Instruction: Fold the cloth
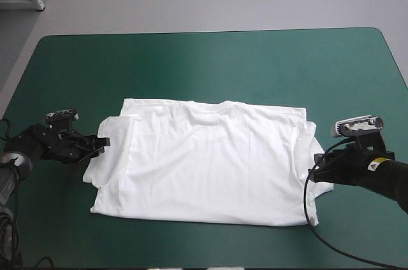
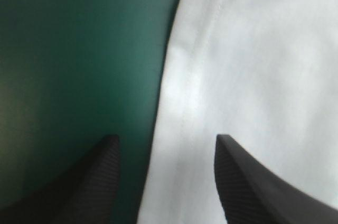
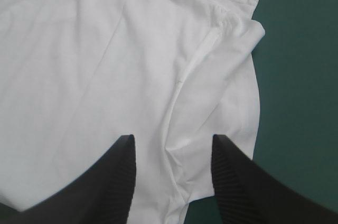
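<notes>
High view: The T-shirt [image 1: 204, 162] lies spread flat on the teal-green cover [image 1: 210, 60], at mid-width and in the near half of the table. Its collar [image 1: 213, 112] is toward the far edge and its hem toward the near edge. Bare cover surrounds it on all sides. The left gripper [image 1: 99, 144] sits low at the left sleeve [image 1: 107, 155]. The right gripper [image 1: 317, 169] is raised over the right sleeve [image 1: 307, 149]. Finger spacing cannot be read from this view.

Left wrist view: The two black fingers [image 2: 90, 192] stand apart, so the pincer is open and grips nothing. One fingertip is over bare cover, the other over white cloth. The sleeve's stitched edge runs between them and on ahead of the gripper.

Right wrist view: The fingers are likewise spread, open and empty. Both tips are over the T-shirt. A raised fold of the right sleeve lies between them and continues ahead toward the shoulder seam. Bare cover shows beside the gripper on the right.
</notes>
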Tool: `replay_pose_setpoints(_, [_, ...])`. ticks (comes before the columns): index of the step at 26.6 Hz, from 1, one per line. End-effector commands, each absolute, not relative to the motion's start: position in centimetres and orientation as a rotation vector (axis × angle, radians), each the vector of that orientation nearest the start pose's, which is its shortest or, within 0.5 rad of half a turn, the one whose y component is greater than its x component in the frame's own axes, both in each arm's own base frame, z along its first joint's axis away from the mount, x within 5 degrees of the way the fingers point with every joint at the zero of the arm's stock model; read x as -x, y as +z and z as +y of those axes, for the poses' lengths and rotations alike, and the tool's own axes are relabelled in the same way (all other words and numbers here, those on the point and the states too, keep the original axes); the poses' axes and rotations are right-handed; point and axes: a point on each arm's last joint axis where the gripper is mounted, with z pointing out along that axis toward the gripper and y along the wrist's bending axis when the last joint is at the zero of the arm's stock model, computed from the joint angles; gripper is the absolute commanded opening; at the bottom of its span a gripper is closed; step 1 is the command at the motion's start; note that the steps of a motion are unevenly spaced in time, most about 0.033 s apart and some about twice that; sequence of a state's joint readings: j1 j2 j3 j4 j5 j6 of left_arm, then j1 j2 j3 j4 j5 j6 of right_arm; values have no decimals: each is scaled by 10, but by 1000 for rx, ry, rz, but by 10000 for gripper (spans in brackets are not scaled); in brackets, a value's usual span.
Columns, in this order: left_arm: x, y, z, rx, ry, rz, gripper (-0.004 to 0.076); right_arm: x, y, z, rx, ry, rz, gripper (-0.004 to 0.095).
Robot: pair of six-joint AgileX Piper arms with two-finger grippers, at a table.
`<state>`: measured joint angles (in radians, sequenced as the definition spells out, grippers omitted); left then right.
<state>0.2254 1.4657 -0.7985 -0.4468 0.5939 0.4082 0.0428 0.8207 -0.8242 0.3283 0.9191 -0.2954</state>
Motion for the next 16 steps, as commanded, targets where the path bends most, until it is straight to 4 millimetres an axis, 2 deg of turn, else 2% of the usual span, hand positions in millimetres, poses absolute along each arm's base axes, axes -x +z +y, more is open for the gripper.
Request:
replay_pose_setpoints(1, [-273, 219, 37, 181, -273, 2606, 394, -145, 352, 29, 260, 284, 2251, 394])
replay_pose_setpoints(4, [-276, 210, 38, 177, -277, 2638, 388, -145, 352, 30, 259, 297, 2255, 380])
replay_pose_setpoints(7, [-278, 201, 37, 176, -302, 2678, 333, -144, 352, 31, 254, 313, 2254, 373])
replay_pose_setpoints(10, [-278, 191, 34, 129, -334, 2738, 172, -144, 353, 31, 253, 314, 2252, 373])
replay_pose_setpoints(11, [-278, 187, 30, 80, -340, 2756, 39, -144, 353, 31, 253, 314, 2252, 373])
replay_pose_setpoints(16, [-280, 186, 20, 20, -336, 2756, 19, -144, 353, 31, 252, 319, 2251, 373])
